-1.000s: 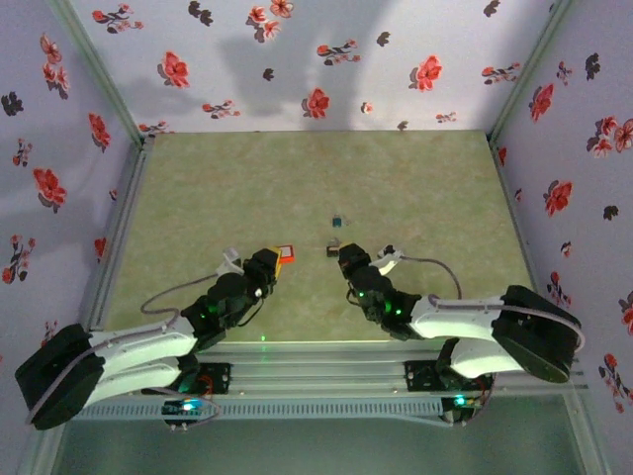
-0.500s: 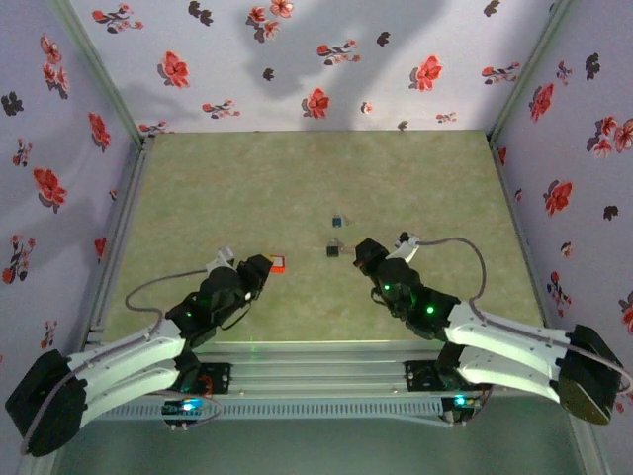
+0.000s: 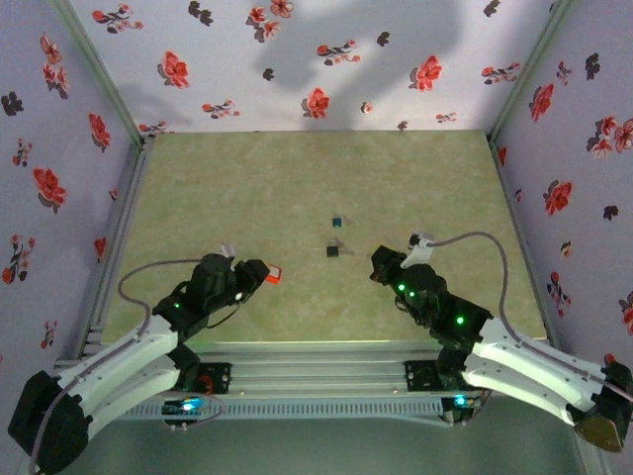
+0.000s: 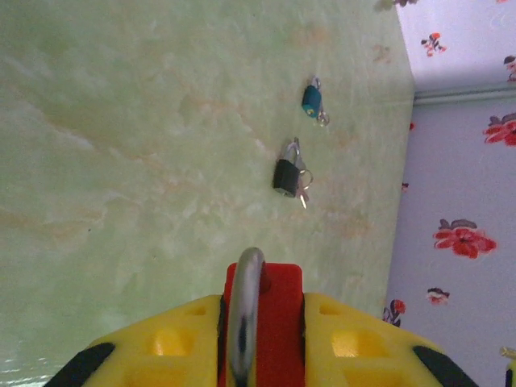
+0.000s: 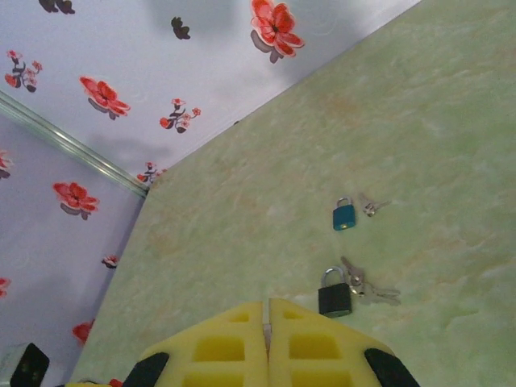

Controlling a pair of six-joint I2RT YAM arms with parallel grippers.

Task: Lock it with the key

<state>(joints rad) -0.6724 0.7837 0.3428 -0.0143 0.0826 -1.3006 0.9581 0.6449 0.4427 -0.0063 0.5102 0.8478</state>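
Note:
My left gripper point(image 3: 265, 273) is shut on a red padlock point(image 3: 275, 276), held above the mat at the near left. In the left wrist view its red body point(image 4: 278, 298) sits between the yellow pads, with the steel shackle point(image 4: 245, 314) pointing at the camera. My right gripper point(image 3: 379, 259) is shut, pads together point(image 5: 268, 310), a short way right of a black padlock point(image 3: 332, 251). Small silvery keys point(image 5: 372, 290) on a ring lie flat beside that black padlock point(image 5: 334, 297). A thin grey sliver shows between the right pads; what it is I cannot tell.
A small blue padlock point(image 5: 344, 216) lies farther out on the green mat point(image 3: 247, 188), with another tiny key point(image 5: 372, 206) next to it. Flowered walls close the mat at the back point(image 3: 316, 59) and both sides. Metal rails point(image 3: 316, 361) run along the near edge.
The left arm has drawn back toward the near edge. The left gripper carried the red padlock down and left. The right gripper moved right, away from the black padlock.

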